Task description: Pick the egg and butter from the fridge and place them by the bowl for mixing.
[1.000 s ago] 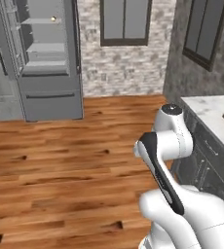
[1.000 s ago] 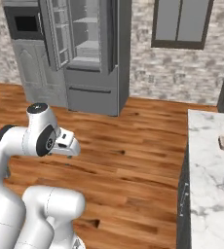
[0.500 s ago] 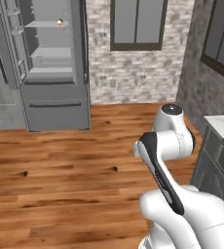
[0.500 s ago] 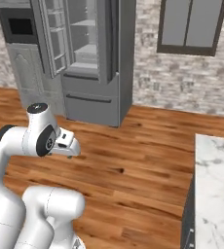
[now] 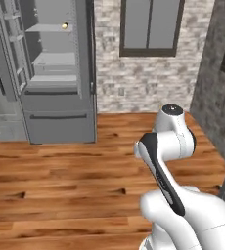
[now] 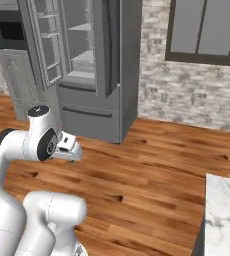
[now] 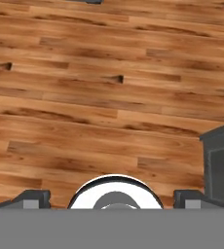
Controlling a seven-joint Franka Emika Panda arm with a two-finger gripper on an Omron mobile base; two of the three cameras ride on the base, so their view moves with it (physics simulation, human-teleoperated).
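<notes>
the hand (image 7: 112, 197) was seen in the hand view with its two dark fingertips (image 7: 31, 198) set wide apart at the lower edge, fully spread, and nothing was held between them. it was pointed down at the wooden floor (image 7: 109, 97), whose brown planks ran across the view, and a dark grey cabinet corner (image 7: 221, 165) was seen at the right side of that view.

in the right base view the hand's white end (image 6: 67, 147) was carried at the tip of the folded white arm (image 6: 17, 160), above the floor and well apart from the fridge (image 6: 94, 65). in the left base view the arm (image 5: 173, 161) was seen bent at the lower right, with its dark joint cap turned upward.

the fridge was seen standing against the far wall with a door swung open, so that pale grey shelves, door racks and two wide bottom drawers were shown. the egg (image 5: 64, 25) was seen as a small yellow-orange ball resting on an upper shelf inside the fridge, well apart from the hand. the butter could not be made out on the shelves.

a stone wall with a dark-framed window (image 5: 151, 27) was seen to the right of the fridge. a black oven (image 6: 9, 32) built into a grey cabinet was seen to the left of the fridge in the right base view, and a corner of a white marble surface (image 6: 224, 215) was seen at the lower right of that view.
</notes>
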